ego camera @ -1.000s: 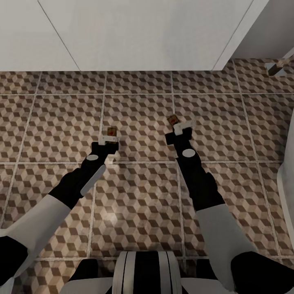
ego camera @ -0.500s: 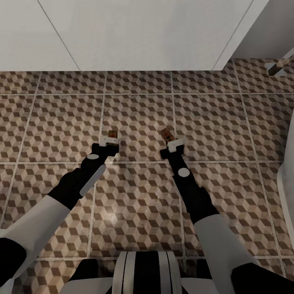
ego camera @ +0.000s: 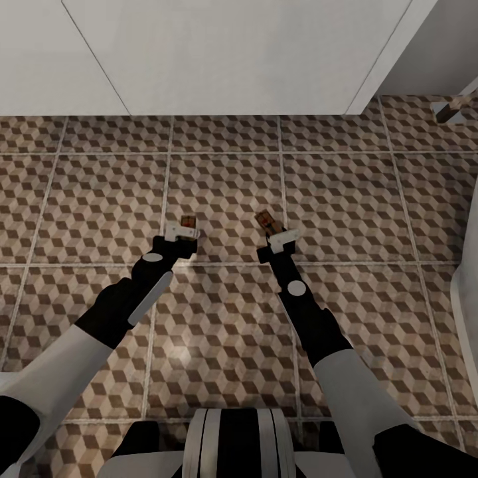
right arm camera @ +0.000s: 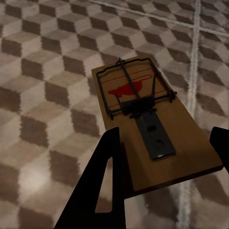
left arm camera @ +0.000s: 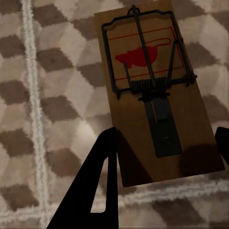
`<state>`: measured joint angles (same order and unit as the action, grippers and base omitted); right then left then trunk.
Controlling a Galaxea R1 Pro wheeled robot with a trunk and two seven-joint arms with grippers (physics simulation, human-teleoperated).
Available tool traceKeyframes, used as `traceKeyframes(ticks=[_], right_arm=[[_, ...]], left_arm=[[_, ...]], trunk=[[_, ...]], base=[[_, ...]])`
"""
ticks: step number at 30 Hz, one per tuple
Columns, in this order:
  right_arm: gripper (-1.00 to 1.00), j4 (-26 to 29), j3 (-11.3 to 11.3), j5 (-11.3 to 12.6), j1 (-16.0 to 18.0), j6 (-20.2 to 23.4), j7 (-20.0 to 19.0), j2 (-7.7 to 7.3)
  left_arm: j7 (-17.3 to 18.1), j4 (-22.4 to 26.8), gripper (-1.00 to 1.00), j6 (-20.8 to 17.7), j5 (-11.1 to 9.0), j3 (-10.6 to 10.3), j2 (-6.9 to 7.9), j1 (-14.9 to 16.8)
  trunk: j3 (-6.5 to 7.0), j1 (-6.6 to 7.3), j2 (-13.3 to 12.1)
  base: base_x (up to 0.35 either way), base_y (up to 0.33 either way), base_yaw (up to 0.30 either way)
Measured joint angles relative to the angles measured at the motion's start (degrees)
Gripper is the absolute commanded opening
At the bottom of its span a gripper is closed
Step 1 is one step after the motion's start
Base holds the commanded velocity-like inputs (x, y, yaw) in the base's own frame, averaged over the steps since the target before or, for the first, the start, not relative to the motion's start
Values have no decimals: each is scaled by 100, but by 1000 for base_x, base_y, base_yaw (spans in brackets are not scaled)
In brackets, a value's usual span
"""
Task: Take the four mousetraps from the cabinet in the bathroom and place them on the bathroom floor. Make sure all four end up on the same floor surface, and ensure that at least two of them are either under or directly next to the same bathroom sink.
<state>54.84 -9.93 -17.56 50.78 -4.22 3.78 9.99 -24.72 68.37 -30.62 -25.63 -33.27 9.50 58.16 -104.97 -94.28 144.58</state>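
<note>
**Both arms pulling back with traps low over the tiles**

Against the white sink block point(ego camera: 232, 53) at the far edge of the head view, both arms are drawing back toward the robot. Over the last second the right gripper point(ego camera: 280, 240) has been retreating from the sink and swinging inward, carrying its mousetrap point(ego camera: 265, 219) along; the left gripper point(ego camera: 180, 234) has been easing back only slightly with the other mousetrap point(ego camera: 188, 221). Both traps are now sitting a full tile row short of the sink front, on the cube-patterned bathroom floor point(ego camera: 372, 199).

In the left wrist view the trap point(left arm camera: 155, 90) is lying between dark fingers point(left arm camera: 98, 186) that are standing open about as wide as the board; whether they are pinching its edges or merely flanking it is not something I can tell. The right wrist view is showing the same: board point(right arm camera: 150, 126) between spread fingers point(right arm camera: 102, 181), seemingly close to the tile or resting on it.

Judging by this, the traps are being set down in front of the sink rather than beneath it, so being "directly next to" it is looking doubtful.
</note>
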Motion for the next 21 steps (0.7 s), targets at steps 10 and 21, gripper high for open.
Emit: traceKeyframes(ticks=[10, 21], right_arm=[[-100, 14, 0, -1, 1, -4, 18, 0], [-100, 14, 2, -1, 1, -4, 19, 0]], left_arm=[[0, 55, -100, -17, 0, 0, -7, -3], [0, 88, -100, -18, 0, 0, -7, -4]], trunk=[[0, -3, 1], [0, -31, 16]], base=[[0, 0, 0], [0, 0, 0]])
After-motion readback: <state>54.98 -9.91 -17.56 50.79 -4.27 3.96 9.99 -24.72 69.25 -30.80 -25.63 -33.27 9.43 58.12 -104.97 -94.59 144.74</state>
